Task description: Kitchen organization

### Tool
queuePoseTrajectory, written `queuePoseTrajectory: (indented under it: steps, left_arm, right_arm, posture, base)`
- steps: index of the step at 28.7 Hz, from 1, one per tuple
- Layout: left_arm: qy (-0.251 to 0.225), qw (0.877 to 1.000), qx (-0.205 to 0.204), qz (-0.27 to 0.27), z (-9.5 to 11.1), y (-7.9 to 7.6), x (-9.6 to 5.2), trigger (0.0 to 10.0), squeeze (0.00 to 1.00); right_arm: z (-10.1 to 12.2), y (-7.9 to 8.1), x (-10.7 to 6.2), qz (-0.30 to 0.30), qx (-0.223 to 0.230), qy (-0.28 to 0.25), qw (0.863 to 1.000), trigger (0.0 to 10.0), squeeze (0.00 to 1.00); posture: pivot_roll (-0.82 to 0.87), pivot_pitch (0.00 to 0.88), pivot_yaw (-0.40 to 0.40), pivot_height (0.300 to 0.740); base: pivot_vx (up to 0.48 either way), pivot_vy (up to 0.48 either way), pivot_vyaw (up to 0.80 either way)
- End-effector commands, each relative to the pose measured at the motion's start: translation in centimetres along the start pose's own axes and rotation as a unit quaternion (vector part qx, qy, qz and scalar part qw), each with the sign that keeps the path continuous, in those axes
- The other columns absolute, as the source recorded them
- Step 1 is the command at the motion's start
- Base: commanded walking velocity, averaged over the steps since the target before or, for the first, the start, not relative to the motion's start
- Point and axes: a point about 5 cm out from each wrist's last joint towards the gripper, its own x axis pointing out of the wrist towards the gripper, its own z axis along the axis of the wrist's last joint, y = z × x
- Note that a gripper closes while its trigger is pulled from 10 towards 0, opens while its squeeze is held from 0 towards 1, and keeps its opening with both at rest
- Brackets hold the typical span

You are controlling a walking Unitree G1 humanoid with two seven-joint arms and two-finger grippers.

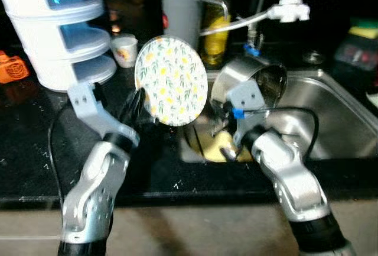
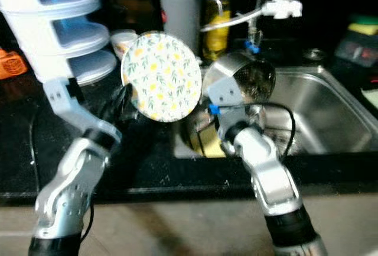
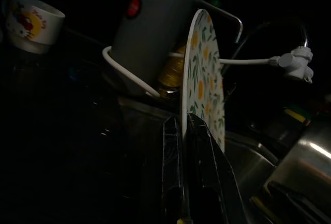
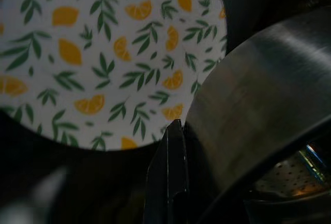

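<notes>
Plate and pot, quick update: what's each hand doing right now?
Left hand shut on plate, held upright on edge. Right hand shut on steel pot, tipped over sink. Plate and pot close together.

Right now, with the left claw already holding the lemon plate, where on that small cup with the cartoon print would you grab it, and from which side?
Take the cartoon-print cup by its rim, coming straight down from above. It stands upright with its mouth open, so one finger can likely go inside and one outside the wall. The white tiered rack stands close on its left and the grey kettle on its right, leaving little room from the sides.
</notes>
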Motion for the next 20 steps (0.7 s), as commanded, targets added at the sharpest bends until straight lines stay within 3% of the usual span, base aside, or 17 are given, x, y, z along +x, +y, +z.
queuePoseTrajectory:
  steps: [1, 12, 16, 20]
  left_arm:
    - [-0.003, 1.0, 0.004, -0.001, 0.0, 0.0, 0.0, 10.0, 0.0]
    - [0.012, 1.0, 0.002, -0.004, -0.3, 0.3, 0.4, 10.0, 0.0]
    - [0.022, 1.0, 0.009, 0.005, -0.7, 0.7, 0.7, 10.0, 0.0]
    - [0.033, 0.999, 0.023, 0.015, -1.3, 1.4, 1.3, 10.0, 0.0]
  right_arm:
    - [-0.1, -0.1, 0.1, -0.001, -0.025, 0.007, 1.0, 10.0, 0.0]
    - [-1.7, -1.5, 1.0, -0.047, -0.044, 0.093, 0.994, 10.0, 0.0]
    - [-1.8, -1.6, 1.3, -0.045, -0.093, 0.114, 0.988, 10.0, 0.0]
    - [-1.5, -1.2, 2.5, -0.034, -0.171, 0.129, 0.976, 10.0, 0.0]
  posture:
    - [0.01, 0.0, -0.003, 0.74]
    - [0.01, 0.0, -0.008, 0.74]
    - [0.0, 0.0, -0.006, 0.74]
    - [-0.02, 0.0, -0.003, 0.74]
  base:
    - [0.0, -0.405, 0.0]
    - [0.0, 0.0, 0.0]
    - [0.0, 0.0, 0.0]
    - [0.0, 0.0, 0.0]
